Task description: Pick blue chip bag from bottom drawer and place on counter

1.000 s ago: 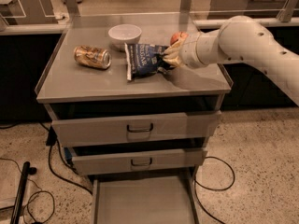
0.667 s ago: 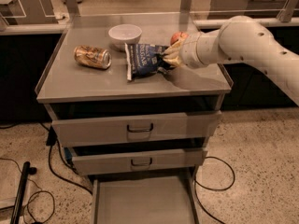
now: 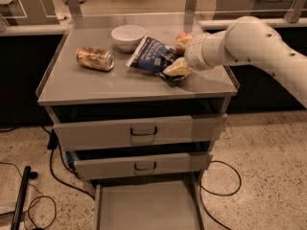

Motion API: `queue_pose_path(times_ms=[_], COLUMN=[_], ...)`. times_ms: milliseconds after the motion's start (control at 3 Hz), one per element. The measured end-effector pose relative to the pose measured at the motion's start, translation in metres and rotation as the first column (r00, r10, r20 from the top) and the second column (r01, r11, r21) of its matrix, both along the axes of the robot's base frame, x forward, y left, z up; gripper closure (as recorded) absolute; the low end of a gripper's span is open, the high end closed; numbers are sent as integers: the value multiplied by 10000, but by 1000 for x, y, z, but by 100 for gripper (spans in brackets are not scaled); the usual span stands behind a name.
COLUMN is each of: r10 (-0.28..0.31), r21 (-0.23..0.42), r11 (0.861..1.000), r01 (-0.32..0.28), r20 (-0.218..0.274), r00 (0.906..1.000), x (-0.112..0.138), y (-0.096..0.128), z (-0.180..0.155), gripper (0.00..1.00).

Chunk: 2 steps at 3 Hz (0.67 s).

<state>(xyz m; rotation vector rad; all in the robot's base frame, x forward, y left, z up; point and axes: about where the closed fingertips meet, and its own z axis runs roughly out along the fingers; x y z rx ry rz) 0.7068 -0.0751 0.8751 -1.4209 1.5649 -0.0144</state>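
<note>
The blue chip bag (image 3: 152,54) lies flat on the counter (image 3: 120,87), just right of the middle, with its white lettering facing up. My gripper (image 3: 179,54) is at the bag's right end, low over the counter. Its fingers are spread, one tan fingertip (image 3: 176,69) over the bag's near right corner and the other (image 3: 183,39) behind it. My white arm reaches in from the right. The bottom drawer (image 3: 148,207) is pulled out at the cabinet's foot, and its grey floor is bare.
A dented gold can (image 3: 95,59) lies on the counter's left side. A white bowl (image 3: 128,36) stands at the back, just left of the bag. Two shut grey drawers with dark handles (image 3: 144,131) sit below the counter. Cables (image 3: 57,171) trail on the floor.
The near fingertip has moved away from the far one, so the gripper has opened at the bag's right end. The bag has turned and shifted; the can and bowl have stayed in place.
</note>
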Motion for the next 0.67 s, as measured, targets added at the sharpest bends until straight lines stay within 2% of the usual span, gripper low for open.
queue_pose_path(times_ms=[333, 667], r10=[1, 1], r21=[0, 0], r11=[10000, 10000], r01=[-1, -1], r20=[-1, -1], r00=[10000, 10000], x=[0, 0], y=[0, 0], z=[0, 0], gripper=[0, 0])
